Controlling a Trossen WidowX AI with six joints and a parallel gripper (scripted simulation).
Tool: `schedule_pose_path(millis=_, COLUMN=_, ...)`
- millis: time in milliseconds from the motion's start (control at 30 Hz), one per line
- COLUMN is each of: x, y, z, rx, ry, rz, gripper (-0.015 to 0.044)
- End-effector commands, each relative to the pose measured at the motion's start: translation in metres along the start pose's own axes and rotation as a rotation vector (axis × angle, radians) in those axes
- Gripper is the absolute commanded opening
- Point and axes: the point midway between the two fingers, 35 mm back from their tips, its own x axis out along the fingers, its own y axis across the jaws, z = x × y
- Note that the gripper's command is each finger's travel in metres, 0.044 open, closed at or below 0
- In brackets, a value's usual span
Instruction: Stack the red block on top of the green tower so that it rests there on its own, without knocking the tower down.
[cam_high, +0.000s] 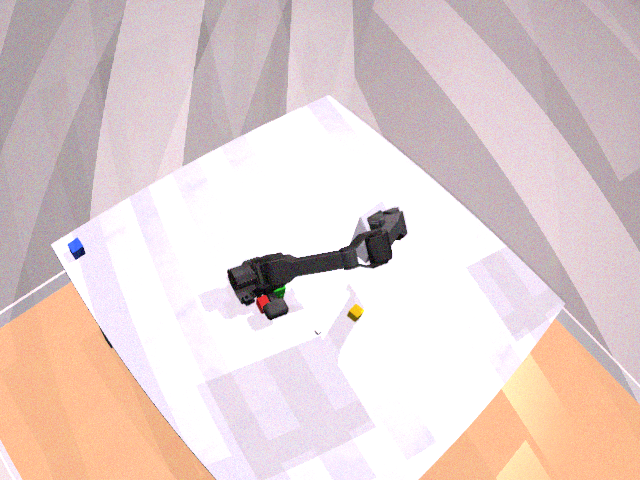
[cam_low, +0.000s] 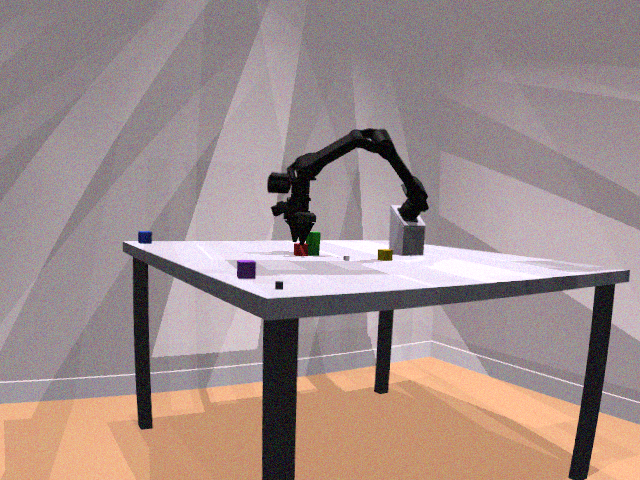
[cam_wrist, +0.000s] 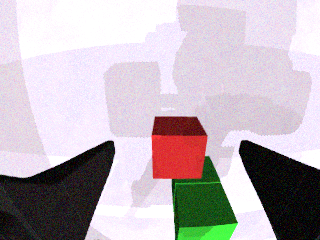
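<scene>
- Grey walls crossed by pale bands of light stood behind a white table (cam_low: 465, 289) on dark legs, over an orange floor.
- From a grey base block (cam_low: 406, 237) near the far edge, the black arm (cam_low: 361, 144) arched up and over, then dropped toward the table's middle.
- The gripper (cam_low: 301, 238) pointed straight down, its tips just above the red block (cam_low: 300, 249) — in the exterior view they looked close to its top, though contact could not be judged.
- Its fingers stood wide apart with nothing clamped between them; in the wrist view they framed the red block (cam_wrist: 178, 147) on either side with open table between each finger and the block.
- The red block sat on the table, directly beside the green tower (cam_low: 313, 242), which stood upright and taller than the block.
- In the wrist view the green tower (cam_wrist: 203, 216) lay just below the red block, the two looking as if they touched or nearly did.
- From the top view the wrist hid most of both; only a sliver of the red block (cam_high: 262, 302) and of the green tower (cam_high: 279, 291) showed.
- A yellow block (cam_high: 355, 312) lay well apart toward the base side, a blue block (cam_high: 76, 248) at a far corner, and a purple block (cam_low: 246, 269) plus a small dark cube (cam_low: 279, 284) near the front edge.
</scene>
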Motion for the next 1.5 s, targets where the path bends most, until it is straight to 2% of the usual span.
schedule_pose_path(millis=0, x=0.009, y=-0.001, z=-0.003, rx=0.008, ry=0.01, rz=0.004, gripper=0.044)
schedule_pose_path(millis=467, x=0.031, y=0.0, z=-0.004, rx=0.008, ry=0.011, rz=0.005, gripper=0.044)
schedule_pose_path(millis=967, x=0.03, y=0.0, z=-0.004, rx=0.008, ry=0.011, rz=0.005, gripper=0.044)
schedule_pose_path(millis=1300, x=0.03, y=0.0, z=-0.004, rx=0.008, ry=0.011, rz=0.005, gripper=0.0177)
schedule_pose_path(millis=1467, x=0.03, y=0.0, z=-0.004, rx=0.008, ry=0.011, rz=0.005, gripper=0.0144)
